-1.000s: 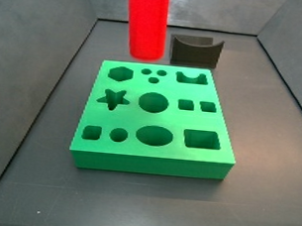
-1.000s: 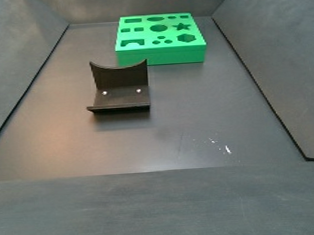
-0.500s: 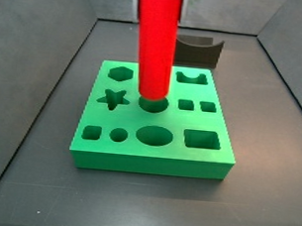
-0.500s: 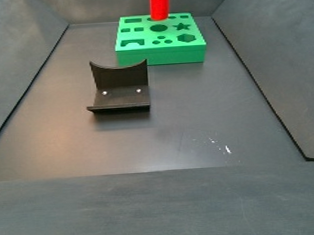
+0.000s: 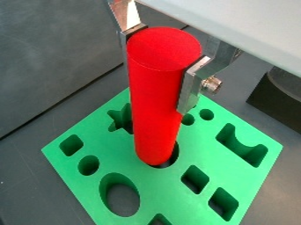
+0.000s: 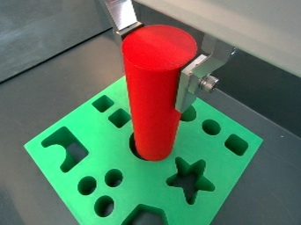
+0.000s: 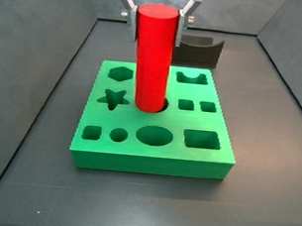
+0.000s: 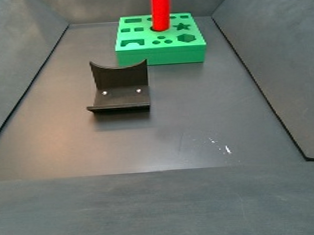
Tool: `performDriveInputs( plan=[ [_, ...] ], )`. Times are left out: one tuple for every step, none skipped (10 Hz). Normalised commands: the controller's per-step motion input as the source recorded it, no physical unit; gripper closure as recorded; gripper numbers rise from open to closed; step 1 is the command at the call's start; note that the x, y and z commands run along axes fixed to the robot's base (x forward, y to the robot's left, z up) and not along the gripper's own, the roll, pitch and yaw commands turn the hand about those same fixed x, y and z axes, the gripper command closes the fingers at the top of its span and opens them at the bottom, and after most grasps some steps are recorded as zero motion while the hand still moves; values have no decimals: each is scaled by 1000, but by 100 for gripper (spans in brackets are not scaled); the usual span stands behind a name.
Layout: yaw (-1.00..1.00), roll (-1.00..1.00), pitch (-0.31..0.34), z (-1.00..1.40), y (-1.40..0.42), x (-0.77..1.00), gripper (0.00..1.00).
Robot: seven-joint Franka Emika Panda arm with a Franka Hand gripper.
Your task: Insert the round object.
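Observation:
The round object is a tall bright red cylinder [image 7: 152, 60], upright, with its lower end only partly over the round centre hole of the green block [image 7: 150, 155]. It shows in both wrist views [image 5: 159, 97] [image 6: 156, 92] and in a side view [image 8: 158, 9]. My gripper [image 7: 157, 8] is shut on the cylinder's top end, a silver finger [image 5: 195, 81] on each side, as both wrist views show [image 6: 159, 48]. The green block [image 8: 159, 39] has several shaped holes, among them a star [image 6: 191, 173], an oval [image 5: 121, 193] and squares.
A dark grey notched block [image 7: 198, 50] stands behind the green block. The fixture [image 8: 119, 88], a dark bracket on a base plate, stands on the floor away from the block. Dark walls enclose the floor on the sides.
The cylinder has come down from above the block over its centre hole, and its lower end is now only partly over the hole. The gripper came down with it.

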Motion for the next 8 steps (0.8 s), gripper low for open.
performDriveInputs(
  plan=[
    [0,26,11,-426,0,206,100],
    [-6,13,0,-440,-29,34,100],
    [-23,0,0,-500,-63,194,100],
    [0,49,0,-543,-17,206,100],
    [-51,30,0,-454,-34,0,100],
    [0,70,0,-534,0,109,100],
    [0,141,37,-526,94,77,100],
    [0,159,0,-429,206,-31,100]
  ],
)
